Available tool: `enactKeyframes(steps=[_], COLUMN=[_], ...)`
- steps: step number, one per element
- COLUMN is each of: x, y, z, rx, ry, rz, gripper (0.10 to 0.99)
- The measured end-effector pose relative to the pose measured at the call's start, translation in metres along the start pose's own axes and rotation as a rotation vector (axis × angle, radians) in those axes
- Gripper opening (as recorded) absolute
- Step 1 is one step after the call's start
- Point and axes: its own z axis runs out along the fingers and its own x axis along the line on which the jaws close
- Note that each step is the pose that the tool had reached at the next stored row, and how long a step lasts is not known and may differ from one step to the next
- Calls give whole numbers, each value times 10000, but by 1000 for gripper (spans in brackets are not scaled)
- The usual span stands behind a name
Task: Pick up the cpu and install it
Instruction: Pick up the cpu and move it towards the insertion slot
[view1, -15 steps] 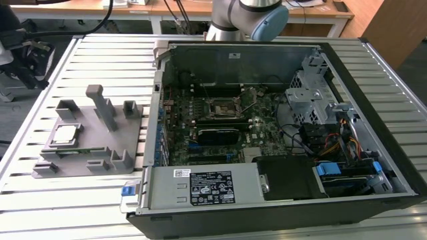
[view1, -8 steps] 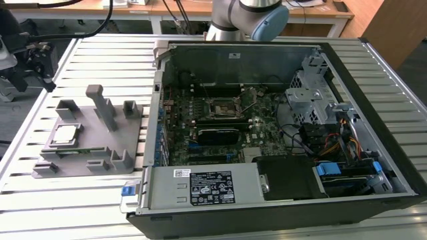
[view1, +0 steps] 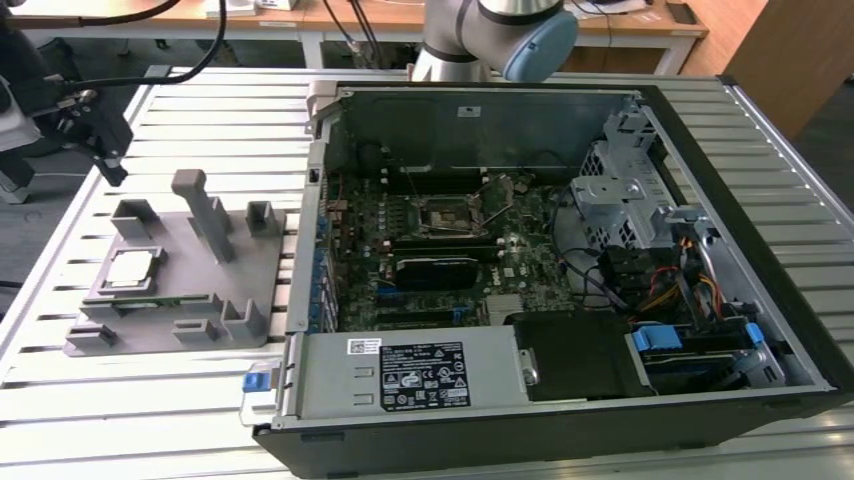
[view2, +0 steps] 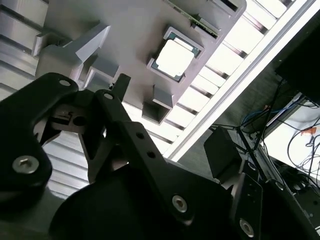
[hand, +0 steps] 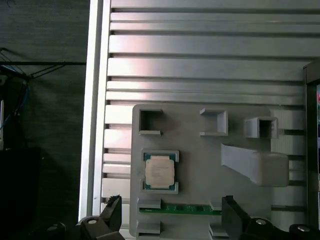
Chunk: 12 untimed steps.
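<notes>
The cpu (view1: 130, 270) is a silvery square chip lying flat in a recess of the grey holder plate (view1: 200, 300), on the exterior view's left. It is also in both wrist views (hand: 160, 171) (view2: 175, 56). My gripper (view1: 102, 150) hangs above the table, behind the plate and apart from the chip. In the first wrist view the gripper (hand: 172, 210) is open, its two black fingers (hand: 113, 214) spread wide with nothing between them. The open computer case (view1: 534, 420) holds the motherboard with its socket (view1: 447, 212).
A narrow green memory stick (hand: 175, 208) lies in the holder beside the cpu. Grey posts (view1: 203, 205) stand up from the plate. The case walls, drive cage (view1: 621, 190) and cables (view1: 667, 290) crowd the exterior view's right. The slatted table's edge (hand: 95, 125) is close by.
</notes>
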Motion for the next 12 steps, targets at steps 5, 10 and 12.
enactKeyframes(steps=[5, 10, 12], x=[-1, -2, 4], y=[-20, -50, -57], z=[38, 92, 116], rx=[3, 11, 14], ry=[41, 73, 71], rz=[-70, -271, -299], gripper=[984, 988, 988])
